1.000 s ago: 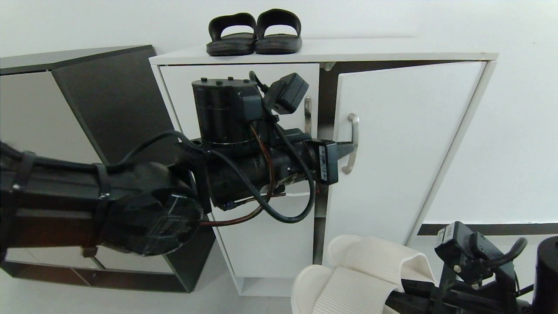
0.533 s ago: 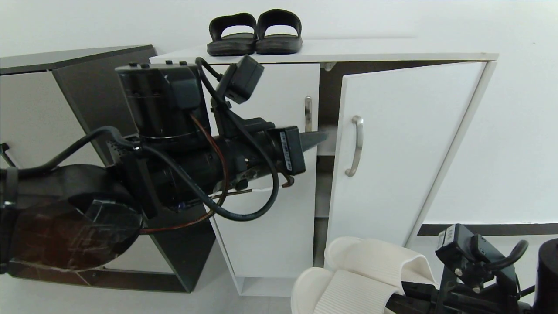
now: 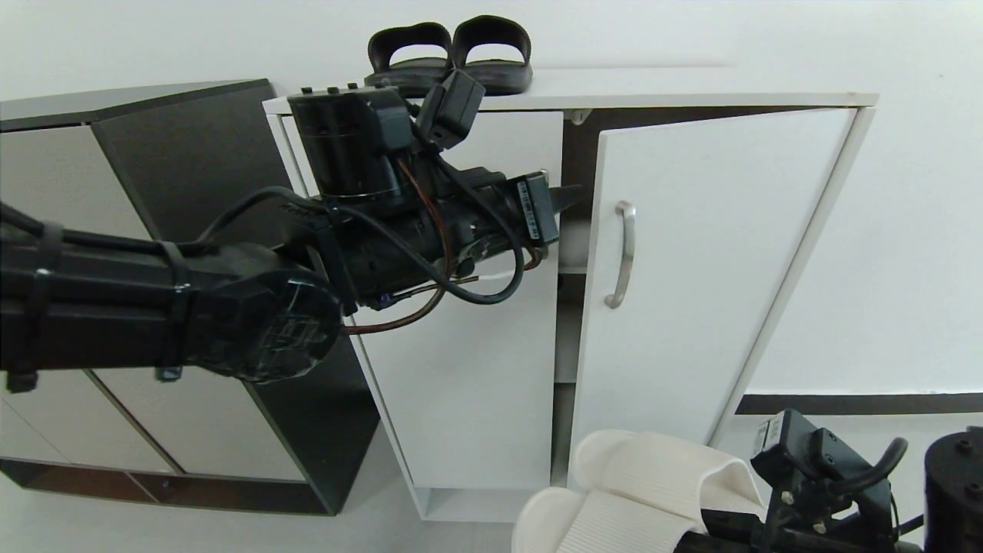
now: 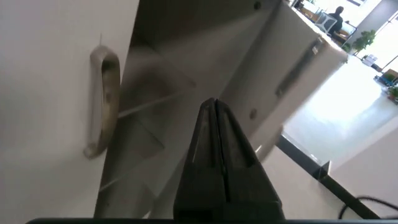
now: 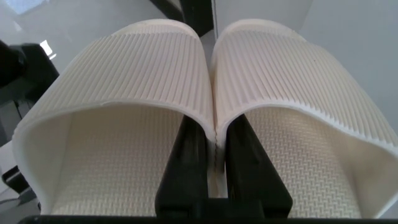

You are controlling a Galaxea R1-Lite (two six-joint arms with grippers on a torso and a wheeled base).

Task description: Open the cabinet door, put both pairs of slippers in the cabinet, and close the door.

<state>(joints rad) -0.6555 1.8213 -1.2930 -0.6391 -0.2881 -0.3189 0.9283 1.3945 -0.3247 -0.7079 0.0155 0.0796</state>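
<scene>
Left gripper (image 3: 570, 197), closed tight, sits in the gap beside the cabinet door (image 3: 706, 253). Swing it wider; right gripper (image 5: 214, 135), clamping white slippers (image 3: 637, 476), needs room

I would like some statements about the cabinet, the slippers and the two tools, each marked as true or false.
1. The black slippers lie on top of the cabinet. True.
2. The right door of the cabinet is fully shut. False: it stands partly open.
3. The right tool holds the white slippers. True.
4. The left tool is wide open. False: it is shut and holds nothing.
5. The white slippers lie inside the cabinet. False: they are held outside it, low in front of the right door.
</scene>
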